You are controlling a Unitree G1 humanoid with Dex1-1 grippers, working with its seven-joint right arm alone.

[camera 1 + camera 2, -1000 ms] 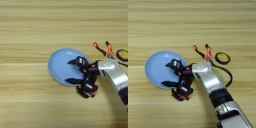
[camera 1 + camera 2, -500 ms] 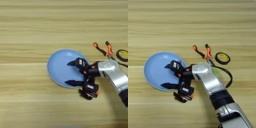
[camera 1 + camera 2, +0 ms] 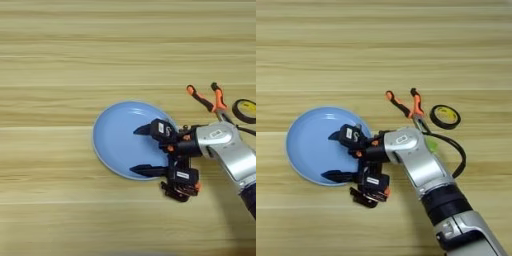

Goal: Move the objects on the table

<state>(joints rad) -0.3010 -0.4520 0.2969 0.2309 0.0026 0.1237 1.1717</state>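
Note:
A round light-blue plate (image 3: 117, 142) lies on the wooden table (image 3: 60, 60). My right gripper (image 3: 134, 151) is open, its two black fingers spread wide over the plate's right half; the lower finger (image 3: 338, 175) lies along the near rim. Nothing is between the fingers. The lower finger's black housing with an orange accent and white label is just off the plate's near right edge. The orange-and-black-handled pliers (image 3: 406, 104) lie beyond my forearm (image 3: 416, 165), handles pointing away.
A black roll of tape (image 3: 444, 116) with a yellow inside lies right of the pliers. A black cable loops off my forearm on the right side. Bare planks stretch across the far half and the left of the table.
The plate and the open gripper over it have shifted slightly left and toward me. Pliers and tape stay put.

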